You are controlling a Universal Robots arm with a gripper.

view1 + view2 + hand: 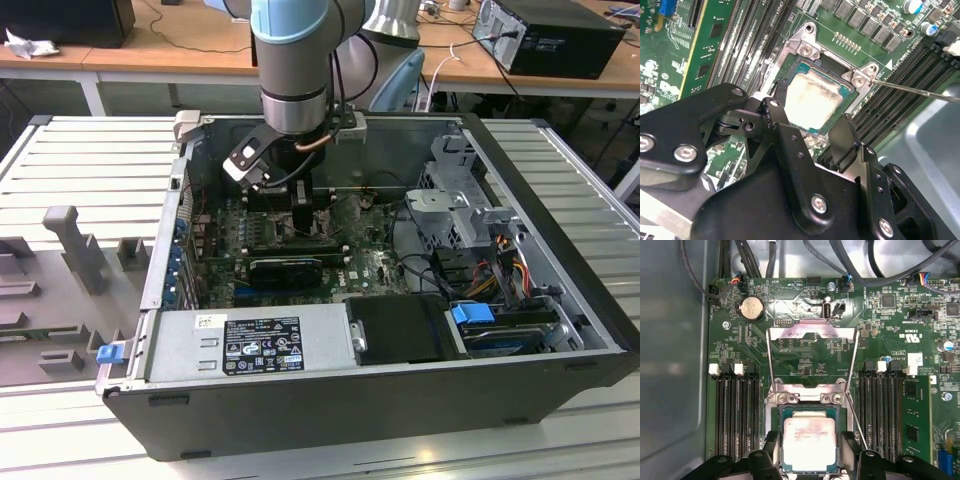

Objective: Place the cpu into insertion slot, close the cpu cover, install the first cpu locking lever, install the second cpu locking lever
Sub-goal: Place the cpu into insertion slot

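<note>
An open black computer case (400,400) sits on a ribbed grey metal worktop (90,170). A grey and blue robot arm (295,60) reaches down into it from the far side. In the exterior view the black end effector (300,195) hangs low over the green circuit board (370,270). It is to the left of the silver drive cage (455,205) and beyond the grey box-shaped power supply (250,340) at the case's near edge. A grey moulded fixture (65,250) lies on the worktop at the exterior view's left, right beside the case.

In the first wrist view the cpu (809,432), a small flat square chip with a pale silver-beige metal top, lies flat inside the insertion slot (781,415), a square dark socket with a metallic rim. The end effector (810,442) is spread wide. Its black fingers (771,440) stand one on each side of the socket, outside the chip's edges. Whether they touch the socket rim cannot be told.

The cpu cover (812,332), a thin square silver metal frame with a cut-out centre, is swung open and stands clear of the chip, with green board showing through its middle. A thin wire lever (769,360) runs along one side of it and a second wire lever (854,360) along the other. Long black memory slots (735,415) flank the socket.

In the second wrist view the chip (815,97) lies uncovered between the finger ends.
</note>
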